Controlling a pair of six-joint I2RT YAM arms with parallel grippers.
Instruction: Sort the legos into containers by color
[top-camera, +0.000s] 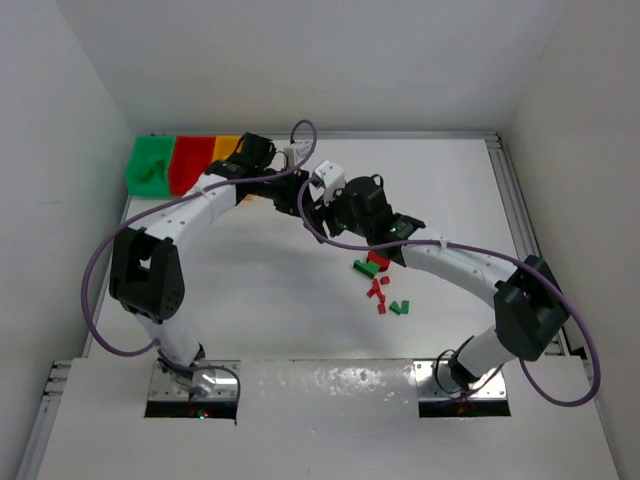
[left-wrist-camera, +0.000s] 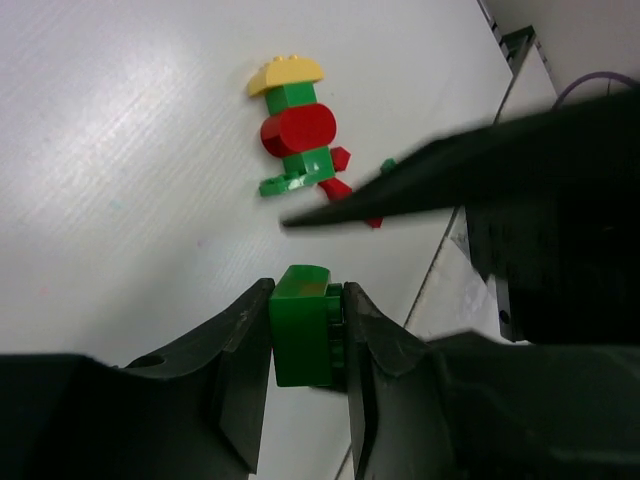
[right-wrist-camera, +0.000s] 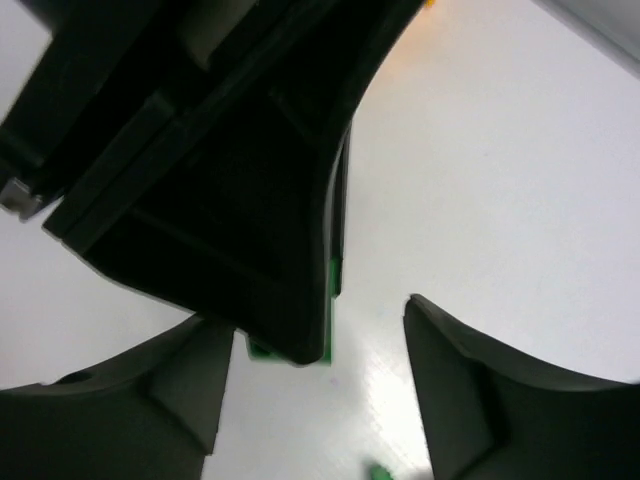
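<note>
Green brick (left-wrist-camera: 300, 338) was clamped across its narrow width by the left gripper (left-wrist-camera: 305, 295), with its long axis running along the fingers, over the table (left-wrist-camera: 120, 180). Its destination, the green bin (top-camera: 150, 165), lay at the far-left end of the row of containers, beyond the yellow-orange bin (top-camera: 226, 147) and the red bin (top-camera: 191, 160). The left arm was the nearer to it. The right gripper (right-wrist-camera: 315, 318) stood wide apart and held nothing. It crowded the left one, with one finger (left-wrist-camera: 450, 170) crossing just beside the brick. A stacked yellow, green and red cluster (left-wrist-camera: 295, 128) and loose legos (top-camera: 380, 285) lay on the table.
</note>
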